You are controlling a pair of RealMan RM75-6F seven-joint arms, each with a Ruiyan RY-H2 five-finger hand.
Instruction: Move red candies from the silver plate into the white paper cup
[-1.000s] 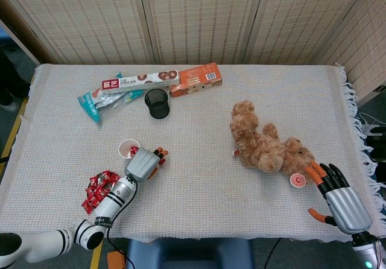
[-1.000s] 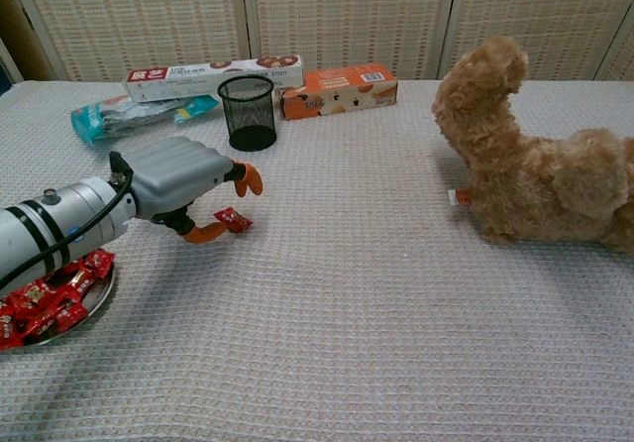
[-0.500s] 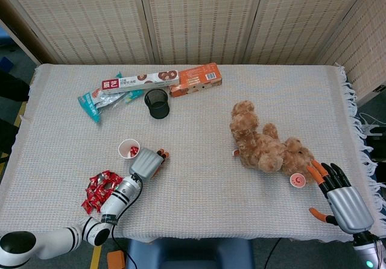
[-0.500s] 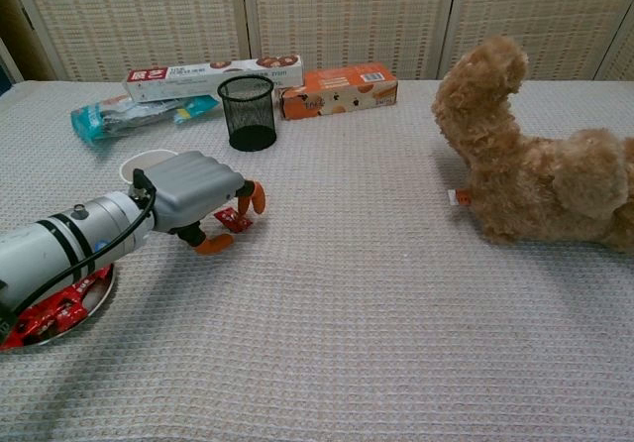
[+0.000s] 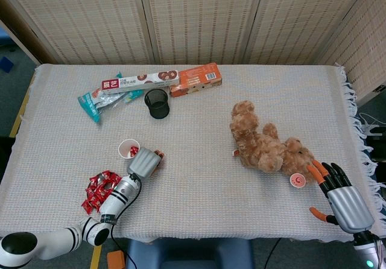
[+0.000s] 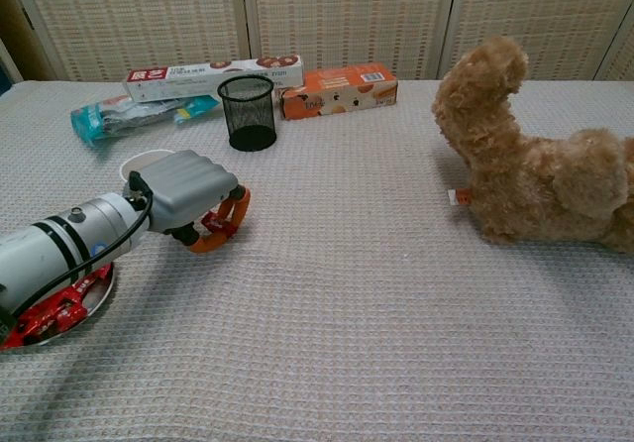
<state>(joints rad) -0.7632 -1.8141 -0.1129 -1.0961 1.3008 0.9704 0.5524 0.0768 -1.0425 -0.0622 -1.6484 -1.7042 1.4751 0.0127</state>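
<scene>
Woven reed screens close off the far side, and a desk [image 5: 199, 118] covered with a pale waffle-weave cloth carries everything. Near its front left corner the silver plate [image 6: 84, 298] is seen, heaped with red candies [image 5: 99, 187] in shiny crimson wrappers with small white print; in the chest view the plate is largely hidden behind the left forearm and its left part is cut off by the picture's edge. The white paper cup [image 5: 128, 148] stands just beyond the plate toward the desk's middle, with a few red pieces visible inside; in the chest view only an arc of its rim is shown behind the left hand [image 6: 188, 199]. That hand is lowered to the cloth just beside the cup, its orange-tipped fingers [image 6: 236, 209] curled around a single red candy [image 6: 216, 227]; whether the candy is lifted off the cloth cannot be told. The right hand [image 5: 341, 199] is placed at the front right corner, its fingers spread wide and holding nothing, just beside a brown plush bear [image 5: 265, 145]. Toward the far edge a black mesh cup [image 5: 157, 103], two snack boxes and a blue packet are laid.
</scene>
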